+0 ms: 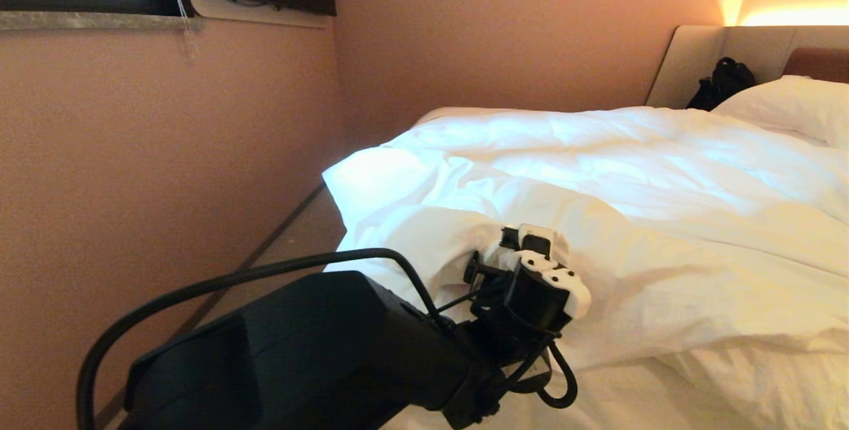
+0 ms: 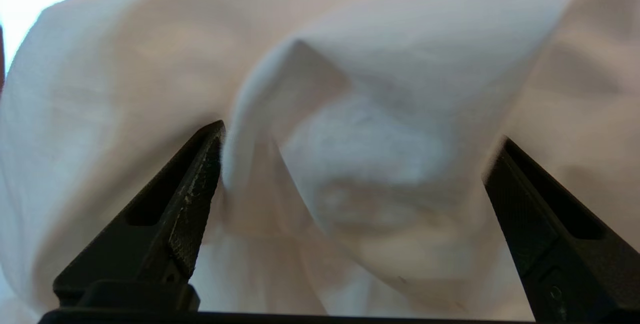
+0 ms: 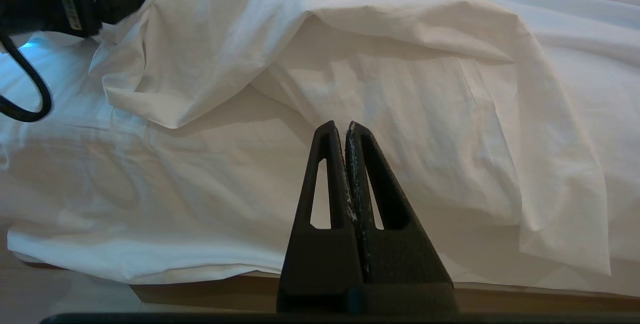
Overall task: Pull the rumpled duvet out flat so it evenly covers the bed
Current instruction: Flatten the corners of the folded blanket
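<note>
Reaching for a grip: left gripper [image 2: 350,164] points into a puffy fold of the duvet [image 1: 597,171] at the bed's near-left corner.
Doing it well: as I judge it, push deep enough that a thick bunch of cloth sits between the fingers, close firmly, then draw toward the near edge of the bed [image 1: 637,390], low and steady, so the folded-back flap unrolls rather than slipping free.
Duvet: heaped and doubled back along the near side, smoother toward the far pillow [image 1: 789,108] on the right.
Left fingers [image 2: 190,199]: spread wide, holding nothing; the cloth bulges between them, at most brushing one tip.
Right gripper [image 3: 345,174]: low by the near side of the bed, fingers pressed together, empty.
</note>
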Controlling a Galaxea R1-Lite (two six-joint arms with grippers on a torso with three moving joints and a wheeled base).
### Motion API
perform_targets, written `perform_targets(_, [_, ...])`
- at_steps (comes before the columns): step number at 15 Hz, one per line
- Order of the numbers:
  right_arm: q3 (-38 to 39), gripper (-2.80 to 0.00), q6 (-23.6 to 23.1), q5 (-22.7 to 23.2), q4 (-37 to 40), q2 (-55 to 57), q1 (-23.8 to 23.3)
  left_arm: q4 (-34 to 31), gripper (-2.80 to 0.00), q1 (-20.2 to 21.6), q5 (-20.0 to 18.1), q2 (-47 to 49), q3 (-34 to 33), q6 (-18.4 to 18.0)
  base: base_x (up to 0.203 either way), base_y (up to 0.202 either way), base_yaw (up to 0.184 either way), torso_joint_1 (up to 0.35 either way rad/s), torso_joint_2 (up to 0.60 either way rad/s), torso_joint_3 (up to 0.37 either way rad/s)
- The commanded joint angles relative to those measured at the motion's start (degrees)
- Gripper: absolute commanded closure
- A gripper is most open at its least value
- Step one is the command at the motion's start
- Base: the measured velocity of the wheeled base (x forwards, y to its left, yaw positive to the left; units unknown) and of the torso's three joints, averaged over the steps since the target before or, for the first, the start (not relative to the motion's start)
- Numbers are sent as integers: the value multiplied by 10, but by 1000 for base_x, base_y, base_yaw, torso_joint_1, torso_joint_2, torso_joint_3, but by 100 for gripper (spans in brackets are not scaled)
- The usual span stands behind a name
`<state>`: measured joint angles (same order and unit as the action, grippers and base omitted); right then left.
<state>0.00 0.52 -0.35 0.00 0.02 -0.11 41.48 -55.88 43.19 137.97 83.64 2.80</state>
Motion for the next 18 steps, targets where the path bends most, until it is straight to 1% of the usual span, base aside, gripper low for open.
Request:
perform_targets(1, [0,0,0,0,0,0,0,3,-280,11,3,6,3,0,0,0,0,0,0,0])
perform_targets(6, [0,0,0,0,0,0,-1,6,-280,35,3,9,1,0,0,0,0,0,0,0])
perform_targets(9, [0,0,0,0,0,0,0,7,-280,39,4,7,0,-1,0,0,0,0,0,0])
perform_targets(10, [-1,0,0,0,0,0,-1,7,0,39,4,4,-2,-1,0,0,0,0,0,0])
perform_targets(18, [0,0,0,0,0,0,-1,7,0,38,10,-37,-28,-20,0,0,0,0,0,0])
